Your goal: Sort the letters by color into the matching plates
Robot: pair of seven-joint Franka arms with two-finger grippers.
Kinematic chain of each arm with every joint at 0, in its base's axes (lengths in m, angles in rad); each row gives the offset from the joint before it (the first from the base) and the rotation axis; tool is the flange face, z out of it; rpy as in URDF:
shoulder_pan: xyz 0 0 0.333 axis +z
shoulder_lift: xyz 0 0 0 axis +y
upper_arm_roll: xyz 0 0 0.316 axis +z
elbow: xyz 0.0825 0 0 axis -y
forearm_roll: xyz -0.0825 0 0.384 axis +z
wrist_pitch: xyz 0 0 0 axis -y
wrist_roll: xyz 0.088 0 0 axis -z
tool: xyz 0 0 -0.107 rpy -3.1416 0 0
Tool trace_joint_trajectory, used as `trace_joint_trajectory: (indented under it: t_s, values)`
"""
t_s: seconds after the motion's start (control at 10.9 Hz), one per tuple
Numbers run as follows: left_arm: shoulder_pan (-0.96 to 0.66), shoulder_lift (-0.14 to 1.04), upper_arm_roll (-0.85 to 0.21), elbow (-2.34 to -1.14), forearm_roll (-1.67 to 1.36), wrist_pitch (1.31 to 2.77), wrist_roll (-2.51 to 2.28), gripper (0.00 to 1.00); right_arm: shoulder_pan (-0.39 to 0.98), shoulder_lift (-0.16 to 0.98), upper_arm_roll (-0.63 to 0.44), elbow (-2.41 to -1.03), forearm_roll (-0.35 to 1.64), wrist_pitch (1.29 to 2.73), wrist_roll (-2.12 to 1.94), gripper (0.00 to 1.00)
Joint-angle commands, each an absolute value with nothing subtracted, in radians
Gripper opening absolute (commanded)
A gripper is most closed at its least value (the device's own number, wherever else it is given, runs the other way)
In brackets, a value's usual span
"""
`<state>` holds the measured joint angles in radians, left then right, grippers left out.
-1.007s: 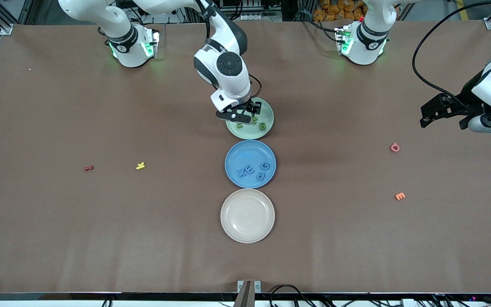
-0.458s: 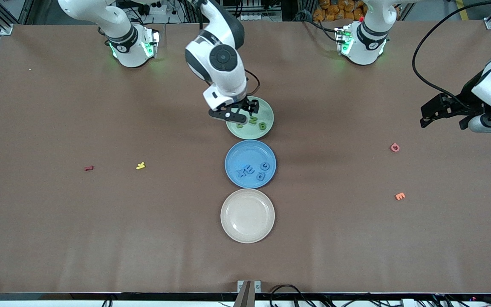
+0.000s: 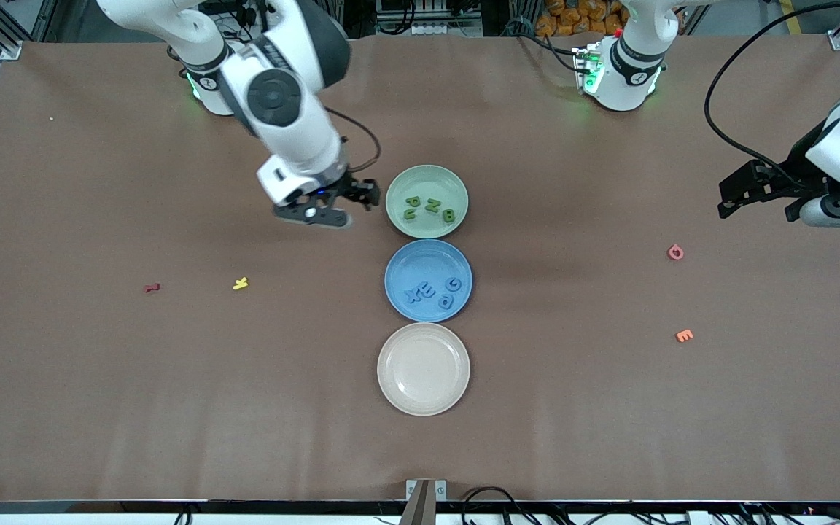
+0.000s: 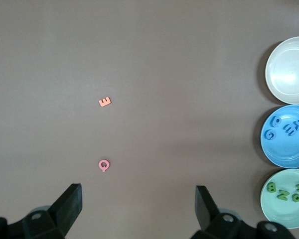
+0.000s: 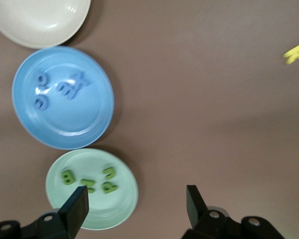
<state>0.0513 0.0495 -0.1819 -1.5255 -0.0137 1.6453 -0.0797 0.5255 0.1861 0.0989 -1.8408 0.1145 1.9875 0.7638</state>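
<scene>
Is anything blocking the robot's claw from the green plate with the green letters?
No. The right gripper, open and empty, is over bare table beside the green plate. Nothing visible stands between them. All four green letters already lie in it.

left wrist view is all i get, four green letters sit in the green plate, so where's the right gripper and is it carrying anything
Observer: The right gripper is over the bare table beside the green plate, toward the right arm's end. Its fingers are open and hold nothing.
Operator: any loose pieces at that end that i can't see
Observer: Yes, two lie on the table there. One is a yellow piece. The other is a dark red piece, beside the yellow one and closer to the table's end.
</scene>
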Motion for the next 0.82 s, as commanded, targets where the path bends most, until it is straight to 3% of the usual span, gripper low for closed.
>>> trace_joint_trajectory:
  t_s: [0.0,0.37,0.73]
  values:
    - [0.049,0.051,-0.183,-1.519,-0.005,1.647,-0.083,1.00,0.375,0.109,0.115,-1.859,0.109,1.916,0.643,1.00]
    - [0.049,0.051,-0.183,-1.519,-0.005,1.647,-0.083,1.00,0.208,0.091,0.098,-1.861,0.103,1.890,0.397,1.00]
    - [0.049,0.051,-0.184,-1.519,-0.006,1.647,-0.083,1.00,0.135,0.069,0.012,-1.838,0.081,1.888,0.163,1.00]
